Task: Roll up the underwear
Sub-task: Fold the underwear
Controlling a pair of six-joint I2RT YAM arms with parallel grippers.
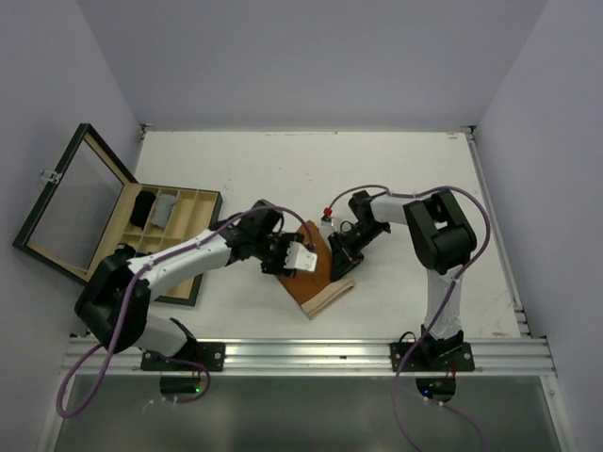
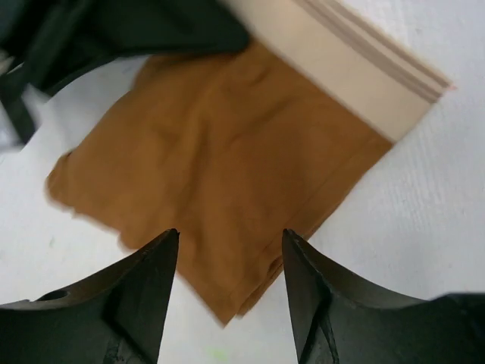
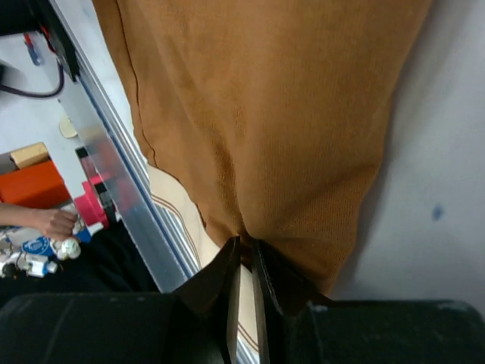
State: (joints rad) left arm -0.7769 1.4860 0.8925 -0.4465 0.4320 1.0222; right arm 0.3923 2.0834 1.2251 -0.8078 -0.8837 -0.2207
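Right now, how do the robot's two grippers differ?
The left gripper is open, its jaws spread over the orange-brown underwear; the right gripper is shut, pinching its edge. The left holds nothing; the right holds cloth. Both are black, two-fingered and at the same garment.

Orange-brown underwear (image 1: 309,268): soft knit cloth, folded flat into rough rectangle, lying diagonally on white table, centre, close to near edge. Beige striped waistband (image 1: 332,297) at end nearest that edge. Far-right edge gathered, pinched in right gripper (image 3: 246,246). Black garment (image 1: 143,209) and grey garment (image 1: 166,209) bundled in adjoining far compartments of wooden box (image 1: 193,200) at left edge.
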